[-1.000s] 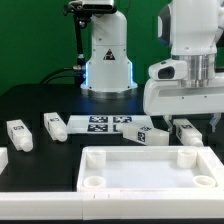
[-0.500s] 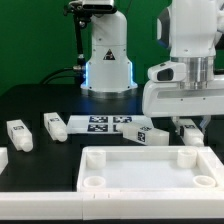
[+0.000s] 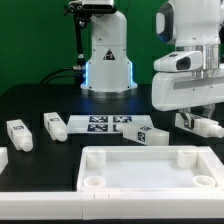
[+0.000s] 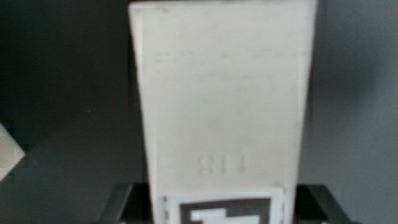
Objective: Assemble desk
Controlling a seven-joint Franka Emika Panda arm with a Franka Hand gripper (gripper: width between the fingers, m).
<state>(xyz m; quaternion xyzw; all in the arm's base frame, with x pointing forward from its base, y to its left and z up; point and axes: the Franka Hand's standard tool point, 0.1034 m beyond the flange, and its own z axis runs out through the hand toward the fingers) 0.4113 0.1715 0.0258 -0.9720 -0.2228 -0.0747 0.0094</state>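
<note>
- Fingers (image 3: 184, 118) of the gripper (image 3: 200, 123) are closed on a white desk leg, the held leg (image 3: 207, 125). It hangs sideways at the right middle of the exterior view, off the black table (image 3: 40, 100).
- In the wrist view the held leg fills the middle. Its two long edges are straight with black on both sides, and a black-and-white tag (image 4: 228, 212) sits at one end.
- Nearest in the exterior view is a long white rail, and just behind it is the desk panel (image 3: 140, 165), low in the frame. It is flat with a raised rim and has a round socket (image 3: 92, 183) at a corner. The frame cuts off its right end.
- A thin strip of dark table shows between the panel's far rim and the held leg.
- At the far left edge, a cut-off white rail end is only partly seen.
- Further back on the left lie the first loose leg (image 3: 18, 135) and the second loose leg (image 3: 53, 125). They are apart, with bare table around them and between them and the panel.
- The tagged leg (image 3: 150, 135) lies just beside the marker board (image 3: 105, 124) in the middle. I cannot tell if they touch.
- Behind the board is wide bare table.
- Farthest back is the white robot base (image 3: 107, 55), upper middle, in front of a green wall (image 3: 30, 40).
</note>
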